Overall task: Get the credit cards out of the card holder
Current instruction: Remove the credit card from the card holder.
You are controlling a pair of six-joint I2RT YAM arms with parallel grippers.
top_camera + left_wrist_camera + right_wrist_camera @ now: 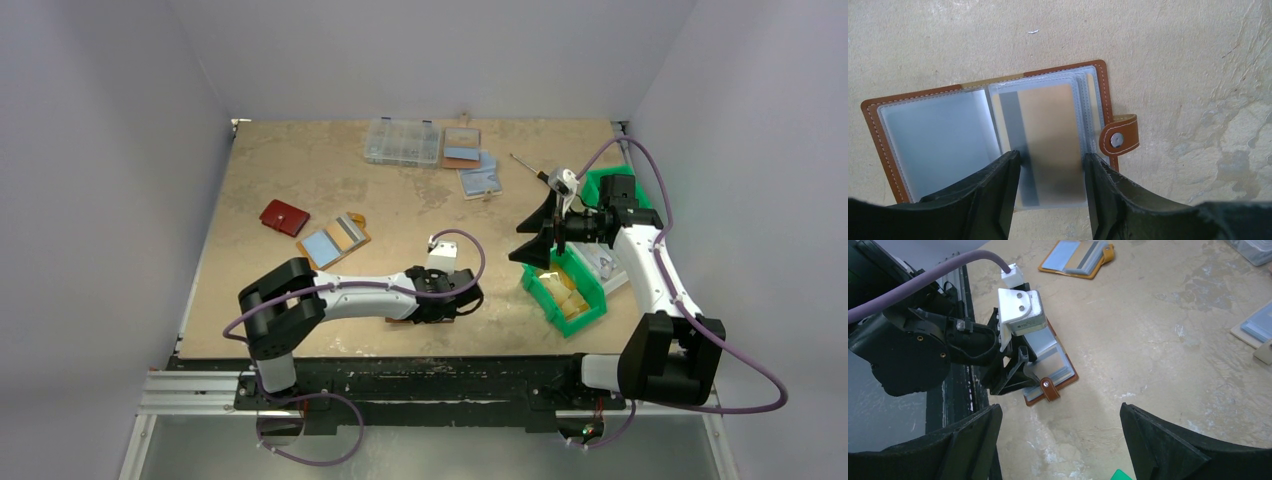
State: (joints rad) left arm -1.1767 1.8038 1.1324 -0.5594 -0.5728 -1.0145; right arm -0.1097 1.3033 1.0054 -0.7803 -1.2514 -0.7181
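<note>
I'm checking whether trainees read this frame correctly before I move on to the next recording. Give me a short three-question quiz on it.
1. True or false: the card holder lies open on the table.
2. The right gripper is: A) shut on the holder; B) open, holding nothing.
3. What colour is the card showing between the left gripper's fingers?
Key: 1 true; 2 B; 3 gold-orange.

Brown, white-stitched card holder (1106, 92); gold-orange credit card (1050, 130)
</note>
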